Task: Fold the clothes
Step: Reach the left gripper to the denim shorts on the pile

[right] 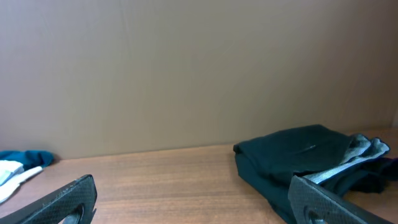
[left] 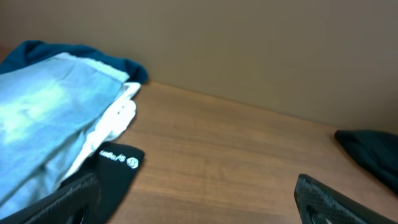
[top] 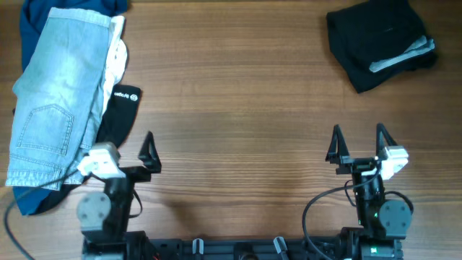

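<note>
Light-blue denim jeans (top: 58,87) lie on top of a pile at the table's left, over a navy garment (top: 36,18), a white one (top: 117,61) and a black one with a white logo (top: 123,101). The pile also shows in the left wrist view, with the jeans (left: 43,118) and the black garment (left: 118,165). My left gripper (top: 124,153) is open and empty beside the pile's near right corner. My right gripper (top: 358,144) is open and empty at the near right, apart from all clothes.
A folded dark garment with a grey strip (top: 379,43) lies at the far right; it also shows in the right wrist view (right: 298,155). Bare wooden table (top: 238,108) stretches between the two piles. A plain wall backs the table.
</note>
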Controlling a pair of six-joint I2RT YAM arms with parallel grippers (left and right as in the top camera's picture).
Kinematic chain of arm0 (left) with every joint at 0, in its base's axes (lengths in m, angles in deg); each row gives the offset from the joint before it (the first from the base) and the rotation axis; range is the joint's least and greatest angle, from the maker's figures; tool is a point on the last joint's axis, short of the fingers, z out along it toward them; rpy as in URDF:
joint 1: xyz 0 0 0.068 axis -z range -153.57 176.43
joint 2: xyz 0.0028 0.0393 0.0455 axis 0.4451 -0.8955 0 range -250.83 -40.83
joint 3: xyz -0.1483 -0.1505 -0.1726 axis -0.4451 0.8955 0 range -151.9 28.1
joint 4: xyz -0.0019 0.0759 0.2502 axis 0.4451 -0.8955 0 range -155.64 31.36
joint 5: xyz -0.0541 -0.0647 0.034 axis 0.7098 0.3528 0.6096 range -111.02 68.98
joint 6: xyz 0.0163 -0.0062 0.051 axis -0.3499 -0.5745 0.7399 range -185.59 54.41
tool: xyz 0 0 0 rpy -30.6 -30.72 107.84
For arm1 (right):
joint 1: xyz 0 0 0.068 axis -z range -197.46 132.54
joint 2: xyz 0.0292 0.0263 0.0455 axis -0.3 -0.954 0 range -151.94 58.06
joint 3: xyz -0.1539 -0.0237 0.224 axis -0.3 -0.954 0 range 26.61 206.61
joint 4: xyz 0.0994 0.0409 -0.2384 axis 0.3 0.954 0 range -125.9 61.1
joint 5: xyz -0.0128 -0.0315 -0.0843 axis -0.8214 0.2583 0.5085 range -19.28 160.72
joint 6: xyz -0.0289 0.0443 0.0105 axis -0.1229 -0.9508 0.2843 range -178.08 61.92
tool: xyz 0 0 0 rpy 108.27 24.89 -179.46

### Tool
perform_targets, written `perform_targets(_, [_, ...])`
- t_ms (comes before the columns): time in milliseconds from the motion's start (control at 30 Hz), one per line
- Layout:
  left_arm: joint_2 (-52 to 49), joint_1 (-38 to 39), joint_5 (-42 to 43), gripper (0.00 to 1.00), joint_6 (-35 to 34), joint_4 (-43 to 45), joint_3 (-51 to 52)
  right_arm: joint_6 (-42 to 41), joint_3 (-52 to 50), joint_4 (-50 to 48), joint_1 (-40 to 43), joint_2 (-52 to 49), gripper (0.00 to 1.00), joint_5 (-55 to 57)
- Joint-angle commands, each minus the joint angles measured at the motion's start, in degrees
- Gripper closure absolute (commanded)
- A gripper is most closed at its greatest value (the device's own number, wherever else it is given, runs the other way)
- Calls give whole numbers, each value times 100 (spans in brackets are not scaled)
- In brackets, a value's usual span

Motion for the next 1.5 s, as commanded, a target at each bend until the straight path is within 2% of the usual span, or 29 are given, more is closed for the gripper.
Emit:
perform_targets(0, [-1152, -127, -63, 0, 114, -352, -1191, 376, 660, -35, -17, -868, 0, -420])
perform_targets(133, [-3008, -127, -57, 0, 273, -1493, -2997, 595, 1738, 72, -17, -2575, 0, -929])
perform_targets(267, [-4642, -129, -426, 0, 802, -3088, -4610, 940, 3303, 1200, -17, -4782, 0, -1325])
perform_targets(367, [-5416, -382, -459, 0, 1182, -3390, -4927, 955, 4133, 1943, -17, -6196, 0, -1764])
perform_targets(467, [-6067, -1220, -400, 0, 1178, -3427, -4927, 949, 4253, 1443, -17, -7276, 0, -3018])
perform_targets(533, [-6555, -1998, 107, 0, 1180, -3285, -4927, 813, 4253, 1174, -17, -7770, 0, -3766])
perform_targets(600, [-6898, -2426, 343, 0, 1178, -3165, -4927, 149, 4253, 944, -17, -8094, 0, -3871])
perform_targets(667, [-7237, -2684, 468, 0, 1180, -3119, -4927, 48, 4253, 887, -17, -8345, 0, -3869])
perform_targets(700, [-7381, -2723, 479, 4, 1182, -3095, -4927, 63, 4253, 887, -17, -8395, 0, -3866])
perform_targets(767, [-7694, -2726, 367, 23, 1539, -3042, -4927, 68, 4253, 874, -17, -8411, 0, -3818])
perform_targets(800, [-7980, -2726, 63, 26, 1908, -2848, -4927, 68, 4253, 844, -17, -8413, 1, -3821])
perform_targets(867, [-8454, -2726, -332, 26, 2258, -2498, -4927, 68, 4253, 846, -17, -8415, 1, -3797])
perform_targets(967, [-8964, -2726, -448, 27, 2256, -2253, -4927, 68, 4253, 844, -17, -8415, 1, -3766])
perform_targets(1033, [-9068, -2723, -439, 29, 2253, -2214, -4927, 57, 4253, 846, -17, -8415, 1, -3641])
perform_targets(1167, [-9082, -2715, -485, 27, 2435, -2192, -4927, 50, 4253, 850, -17, -8415, 1, -3495])
perform_targets(1267, [-9134, -2715, -568, 36, 2511, -2190, -4927, 52, 4251, 866, -17, -8415, 2, -3493])
perform_targets(1400, [-9490, -2715, -616, 36, 2509, -2273, -4927, 52, 4253, 868, -17, -8415, 3, -3493])
perform_targets(1467, [-9538, -2715, -680, 45, 2509, -2280, -4927, 50, 4251, 868, -17, -8415, 3, -3491])
